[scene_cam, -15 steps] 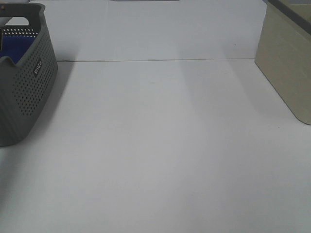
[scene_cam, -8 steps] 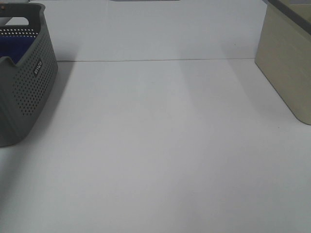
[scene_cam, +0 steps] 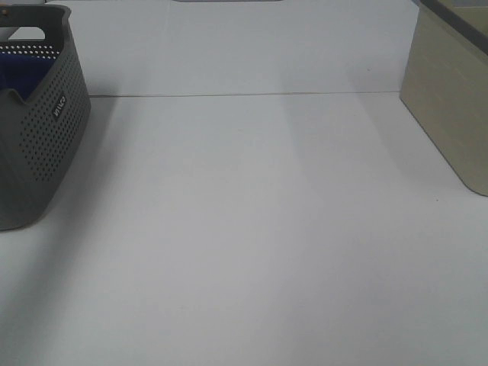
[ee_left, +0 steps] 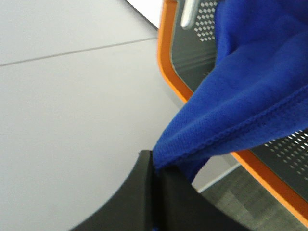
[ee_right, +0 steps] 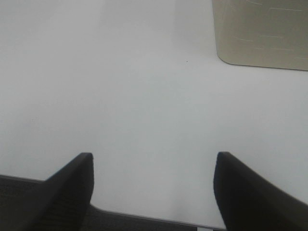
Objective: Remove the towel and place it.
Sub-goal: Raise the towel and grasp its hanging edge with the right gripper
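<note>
Two grippers, two different states.

Left gripper (ee_left: 155, 162): black fingers (ee_left: 139, 192) pressed together, pinching a fold of the towel (ee_left: 250, 86) right at the tips; cloth bunches where it enters the pinch and fans out wider away from it; a stitched hem runs along the lower edge of the fold. Towel is royal blue, plush.

Behind the cloth in the left wrist view is an orange rim (ee_left: 166, 57) edging a dark grey perforated panel (ee_left: 288, 149); the towel passes across this rim; cannot tell whether it touches it. White table (ee_left: 72, 106) lies beside the rim, with a thin seam line across it.

High view: grey perforated basket (scene_cam: 42, 145) stands at the far left edge of the table, partly cut off by the frame; blue of the towel (scene_cam: 19, 76) shows inside through the open top, below the handle cut-out; how much of the cloth is in the basket cannot be told. Beige box (scene_cam: 450, 107) sits at the far right, well apart from the basket; white table surface between them.

Right gripper (ee_right: 154, 161): its two black fingers are spread wide and hold nothing — only the white table shows through the gap. A corner of the beige box shows ahead of it in the right wrist view, apart from the fingers.
</note>
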{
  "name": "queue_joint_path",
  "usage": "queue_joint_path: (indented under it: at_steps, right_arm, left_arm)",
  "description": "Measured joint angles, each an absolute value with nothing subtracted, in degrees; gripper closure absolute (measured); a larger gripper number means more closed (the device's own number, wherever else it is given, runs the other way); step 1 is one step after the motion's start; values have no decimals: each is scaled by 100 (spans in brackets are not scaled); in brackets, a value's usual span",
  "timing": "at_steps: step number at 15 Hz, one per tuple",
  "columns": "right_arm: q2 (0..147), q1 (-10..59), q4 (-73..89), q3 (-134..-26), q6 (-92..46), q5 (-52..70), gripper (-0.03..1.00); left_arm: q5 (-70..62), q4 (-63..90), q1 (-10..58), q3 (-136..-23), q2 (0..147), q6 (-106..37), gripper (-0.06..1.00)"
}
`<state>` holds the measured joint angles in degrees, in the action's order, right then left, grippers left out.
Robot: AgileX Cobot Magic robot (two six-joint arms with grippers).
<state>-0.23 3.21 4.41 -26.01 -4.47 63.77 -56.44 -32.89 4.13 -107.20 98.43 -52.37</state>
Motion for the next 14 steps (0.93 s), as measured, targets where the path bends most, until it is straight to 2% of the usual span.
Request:
queue_joint_path:
  at_steps: [1,8,11,14]
  right_arm:
    - [-23,321,510,-2601,-447,6377,27]
    - [-23,321,567,-2601,-504,6371,27]
    - [178,321,1014,-2699,-1163,6182,27]
    - [1031,321,2103,-2727,-2349,5237,27]
  left_arm:
    - [-5329,-3661,831,-10720,9517,-5048,94]
    - [-4876,-5088,2177,-10726,8600,-4532,94]
    - [-4853,-5374,2985,-10726,8463,-4521,94]
    - [-4756,-5392,3718,-10726,8463,-4521,94]
